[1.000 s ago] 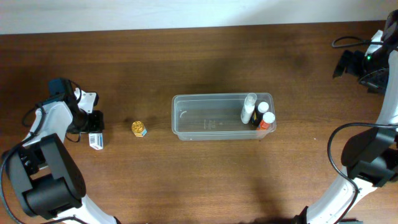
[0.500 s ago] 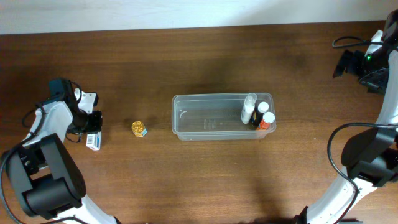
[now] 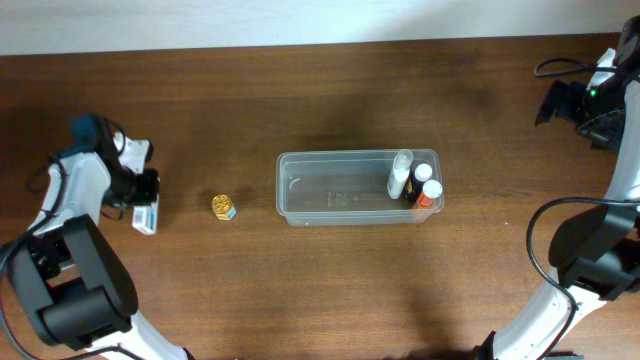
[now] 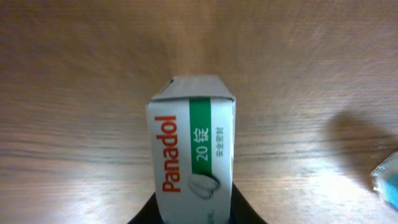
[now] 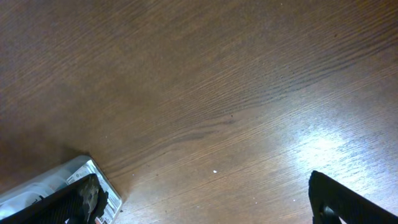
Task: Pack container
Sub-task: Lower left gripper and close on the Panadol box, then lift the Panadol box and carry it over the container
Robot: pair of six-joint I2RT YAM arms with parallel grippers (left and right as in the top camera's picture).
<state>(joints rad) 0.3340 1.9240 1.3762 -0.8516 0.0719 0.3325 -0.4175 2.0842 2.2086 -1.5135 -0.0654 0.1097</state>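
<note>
The left gripper (image 3: pixel 142 196) clamps a white Panadol box (image 4: pixel 191 155) at the left of the surface (image 3: pixel 300 290), seemingly lifted just off it. The clear container (image 3: pixel 330 196) sits at centre, with bottles (image 3: pixel 412 180) in its right end. The right gripper (image 5: pixel 202 190) hangs with jaws spread wide.

Dark brown wooden table (image 3: pixel 330 290), visible grain, pale wall strip (image 3: pixel 300 20) along far edge

Probably a robot lab bench; dark wooden table (image 3: pixel 300 290); plain pale wall (image 3: pixel 300 20)
</note>
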